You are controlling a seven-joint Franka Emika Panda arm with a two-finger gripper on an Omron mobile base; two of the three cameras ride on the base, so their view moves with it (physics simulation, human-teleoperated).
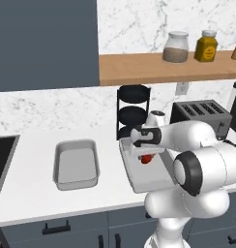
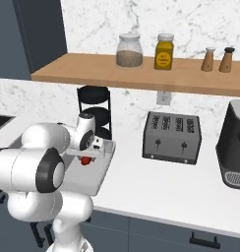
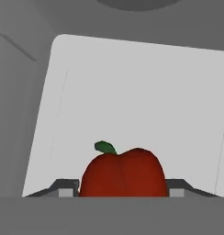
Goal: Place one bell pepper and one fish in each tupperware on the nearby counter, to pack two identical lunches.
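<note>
My gripper [image 3: 123,192] is shut on a red bell pepper [image 3: 122,173] with a green stem, one fingertip [image 3: 64,189] on each side of it. The pepper [image 1: 146,158] hangs low over the right tupperware [image 1: 138,183], a grey rectangular tray on the white counter [image 1: 28,196]. I cannot tell whether the pepper touches the tray floor [image 3: 132,92]. A second grey tupperware [image 1: 56,167] stands to its left with nothing in it. From the right base view the pepper [image 2: 85,160] sits under the hand, over the same tray [image 2: 101,173]. The fish is out of view.
A black tiered rack [image 1: 133,109] stands just behind the right tray, with a toaster [image 1: 199,114] to its right and a dark coffee machine [image 2: 235,142] further right. A wooden shelf [image 1: 139,70] with jars runs above. A black cooktop [image 1: 1,160] lies at the far left.
</note>
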